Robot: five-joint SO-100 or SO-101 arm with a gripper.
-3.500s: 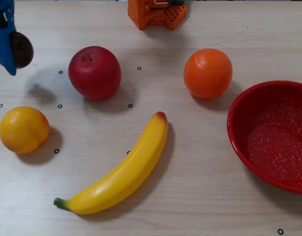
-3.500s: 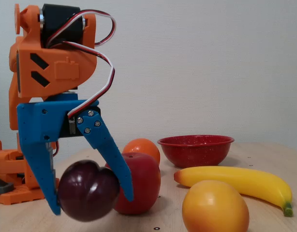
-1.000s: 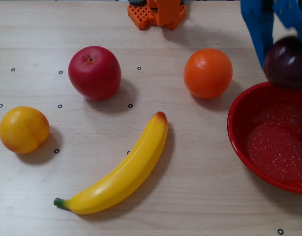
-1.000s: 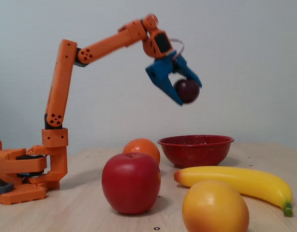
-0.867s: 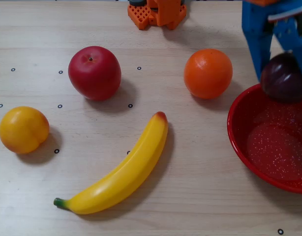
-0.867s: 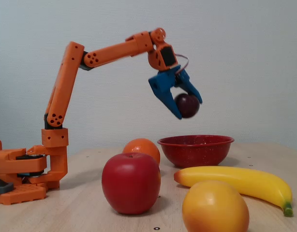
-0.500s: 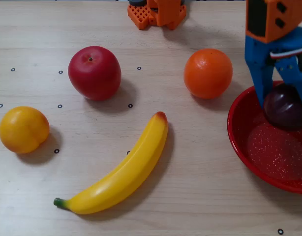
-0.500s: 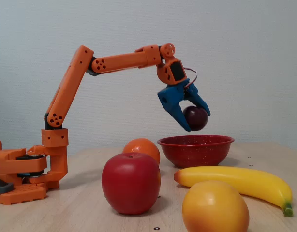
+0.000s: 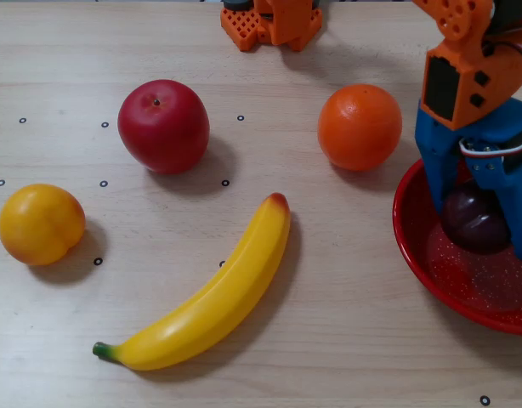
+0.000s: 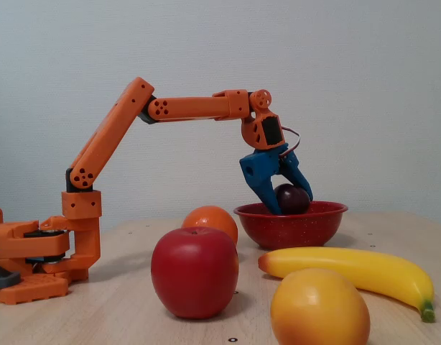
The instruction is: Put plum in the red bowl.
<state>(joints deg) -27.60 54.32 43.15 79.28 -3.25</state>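
The plum, small, dark purple and glossy, sits between the two blue fingers of my gripper. The gripper is shut on it and holds it over the red bowl at the right edge of the overhead view. In the fixed view the plum hangs at about rim height of the red bowl, clear of its floor, with the gripper pointing down into the bowl.
On the wooden table lie an orange just left of the bowl, a red apple, a banana and a yellow-orange fruit. The arm's orange base stands at the top edge.
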